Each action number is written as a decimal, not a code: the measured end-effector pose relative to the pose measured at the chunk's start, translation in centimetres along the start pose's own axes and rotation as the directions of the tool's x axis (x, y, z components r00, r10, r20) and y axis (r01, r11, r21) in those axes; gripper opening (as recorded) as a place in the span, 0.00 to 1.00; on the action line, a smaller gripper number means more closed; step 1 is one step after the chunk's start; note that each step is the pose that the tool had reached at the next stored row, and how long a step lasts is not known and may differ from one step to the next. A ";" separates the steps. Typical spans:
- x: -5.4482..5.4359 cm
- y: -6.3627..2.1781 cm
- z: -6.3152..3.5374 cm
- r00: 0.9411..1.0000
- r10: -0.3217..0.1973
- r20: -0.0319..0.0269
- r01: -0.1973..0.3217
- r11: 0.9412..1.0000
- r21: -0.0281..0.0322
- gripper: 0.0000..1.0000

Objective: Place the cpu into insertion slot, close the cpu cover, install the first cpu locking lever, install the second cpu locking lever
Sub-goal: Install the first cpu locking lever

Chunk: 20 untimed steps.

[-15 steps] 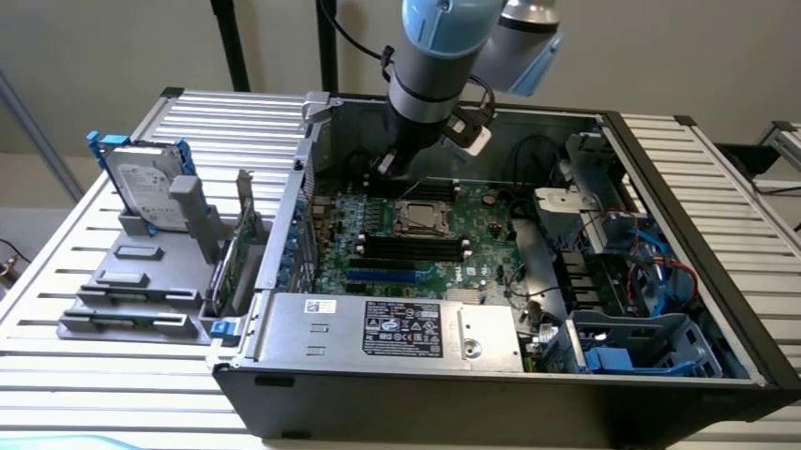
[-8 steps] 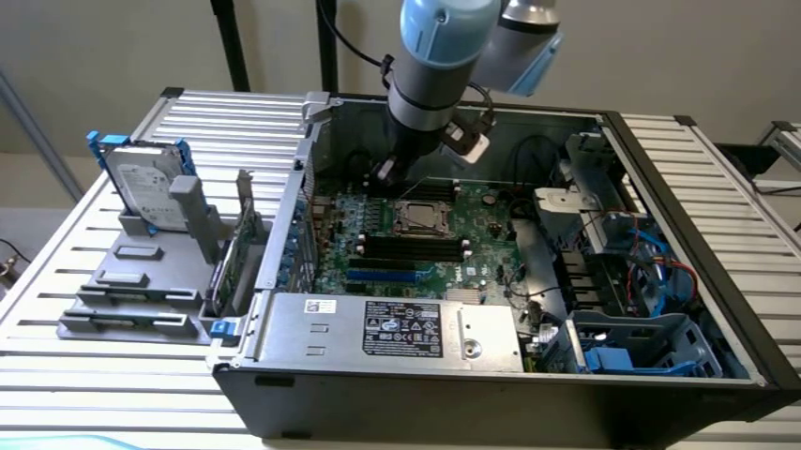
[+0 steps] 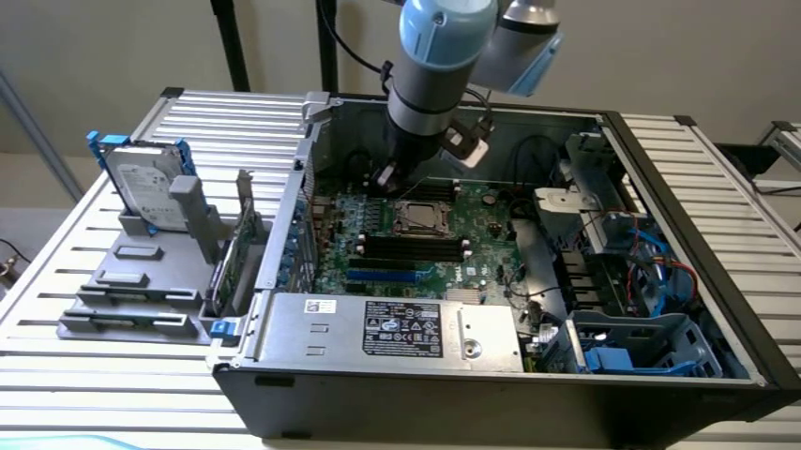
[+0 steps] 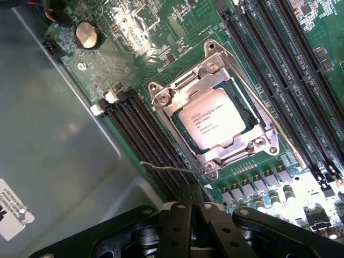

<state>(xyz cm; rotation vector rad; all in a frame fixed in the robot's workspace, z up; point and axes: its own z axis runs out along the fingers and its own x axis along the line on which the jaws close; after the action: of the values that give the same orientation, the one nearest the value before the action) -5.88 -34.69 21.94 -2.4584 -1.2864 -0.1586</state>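
1. Pincer [image 4: 191,212], pressed together and empty, hangs just beside a thin wire locking lever [image 4: 166,168].
2. The cpu [image 4: 212,118] lies in the insertion slot [image 4: 244,105], with the cpu cover [image 4: 177,94] down over it.
3. Latching the levers looks unfinished.
4. In the exterior view the pincer sits at eleven o'clock of the slot, inside an open computer case [image 3: 701,244] on a slatted worktop [image 3: 75,375].

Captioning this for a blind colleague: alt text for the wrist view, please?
The cpu sits in the insertion slot on a green circuit board, with the silvery cpu cover lying down around it. Long black memory slots run along both sides, and the shut gripper hovers close by.
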 end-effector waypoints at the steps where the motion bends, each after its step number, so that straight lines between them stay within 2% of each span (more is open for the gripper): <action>1: 0.0 0.01 0.04 1.000 0.000 0.000 0.000 1.000 -0.001 0.11; 10: 0.0 0.05 0.68 1.000 0.000 0.002 0.000 1.000 -0.004 0.11; 20: 0.2 0.27 1.28 1.000 0.001 0.013 -0.001 1.000 -0.011 0.11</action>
<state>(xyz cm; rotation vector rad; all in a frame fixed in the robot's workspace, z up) -5.64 -34.23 20.72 -2.4731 -1.2935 -0.1507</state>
